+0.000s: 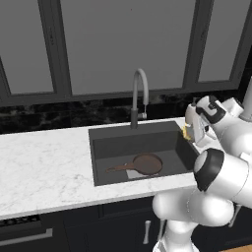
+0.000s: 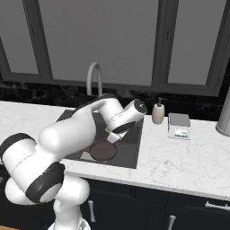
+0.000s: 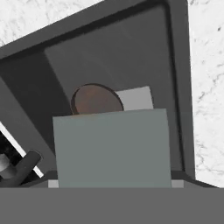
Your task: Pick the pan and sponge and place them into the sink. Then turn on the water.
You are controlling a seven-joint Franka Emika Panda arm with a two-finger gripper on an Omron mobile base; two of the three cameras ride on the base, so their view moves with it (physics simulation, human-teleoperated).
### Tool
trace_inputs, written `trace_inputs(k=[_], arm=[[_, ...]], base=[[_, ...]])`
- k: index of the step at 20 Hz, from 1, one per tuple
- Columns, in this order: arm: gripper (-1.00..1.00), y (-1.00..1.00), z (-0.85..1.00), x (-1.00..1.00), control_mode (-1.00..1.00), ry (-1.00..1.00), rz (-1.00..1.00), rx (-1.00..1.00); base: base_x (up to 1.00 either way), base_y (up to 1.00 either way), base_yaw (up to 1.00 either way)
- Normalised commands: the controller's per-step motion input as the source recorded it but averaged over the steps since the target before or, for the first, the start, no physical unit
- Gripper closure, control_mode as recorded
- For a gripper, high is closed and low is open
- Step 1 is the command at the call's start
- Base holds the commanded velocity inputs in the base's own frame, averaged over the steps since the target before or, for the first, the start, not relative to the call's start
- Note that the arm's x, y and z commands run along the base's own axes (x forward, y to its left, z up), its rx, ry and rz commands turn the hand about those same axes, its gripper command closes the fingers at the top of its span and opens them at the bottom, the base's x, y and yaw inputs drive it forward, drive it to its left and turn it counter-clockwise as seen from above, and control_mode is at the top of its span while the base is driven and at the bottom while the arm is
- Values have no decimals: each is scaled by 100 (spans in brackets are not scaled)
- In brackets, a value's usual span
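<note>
The dark brown pan [image 1: 146,164] lies flat on the floor of the dark grey sink [image 1: 133,142], its thin handle pointing left. It also shows past the arm [image 2: 103,151] and from above [image 3: 94,99], next to the light grey patch. My gripper [image 1: 187,133] hangs over the right part of the basin [image 2: 132,150], shut on the sponge [image 1: 185,131], a small yellow block [image 2: 112,136]. Its grey layer [image 3: 111,148] fills the lower middle of the hand view and hides the fingertips. No water runs from the grey gooseneck faucet [image 1: 139,93].
White marble counter [image 1: 44,162] surrounds the sink. On the right stand a beige soap bottle [image 2: 157,112], a flat blue-and-white box [image 2: 179,125] and a grey cylinder [image 2: 224,117]. Dark windows rise behind the faucet [image 2: 93,76]. A stove edge [image 1: 19,229] shows low on the left.
</note>
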Motion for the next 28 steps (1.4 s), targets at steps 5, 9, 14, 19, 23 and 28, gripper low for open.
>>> trace_inputs(k=[5, 9, 14, 19, 23, 28], arm=[[100, 16, -49, 28, -100, -14, 12, 2], [100, 16, -38, 45, -100, 1, 8, 1], [100, 5, -17, 56, -100, 23, 5, 1], [100, 17, -44, 42, -100, 15, 1, 0], [100, 19, -56, 29, -100, 1, 0, 0], [100, 18, -50, 26, -100, 0, 0, 0]], base=[[0, 0, 0], [0, 0, 0], [0, 0, 0], [0, 0, 0], [0, 0, 0], [0, 0, 0]])
